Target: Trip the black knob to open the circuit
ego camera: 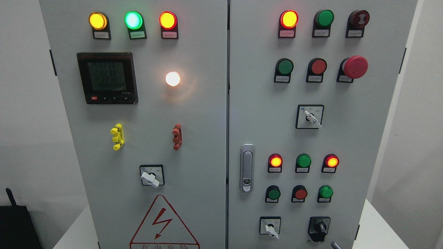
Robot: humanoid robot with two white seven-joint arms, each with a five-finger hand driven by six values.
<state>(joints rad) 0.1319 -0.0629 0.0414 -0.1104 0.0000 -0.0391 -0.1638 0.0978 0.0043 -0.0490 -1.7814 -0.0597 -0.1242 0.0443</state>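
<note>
Grey metal fills most of what we see: a big cabinet point(207, 114) with two doors, standing on a white surface. We find the black knob point(319, 228) low on the right door, near the bottom edge of the picture, and its lowest part is almost cut off. Just beside it, at the very bottom, a small grey tip point(335, 245) pokes in; we cannot tell what it is, and we cannot tell how the fingers of either hand are held. To the knob's left sits a white switch point(271, 229), and another white switch point(310, 118) is higher up on the same door. A silver door handle point(247, 168) is near the middle seam. A big red mushroom button point(355, 67) sticks out at the upper right. On the left door we see a dark meter screen point(107, 78), but its numbers are too dim for us to read. A bright white lamp point(172, 79) glows next to it. The red warning triangle point(162, 224) at the bottom is cut off. The small labels under the lights are too tiny for us to read. A black object point(15, 224) at the lower left is only partly seen.
</note>
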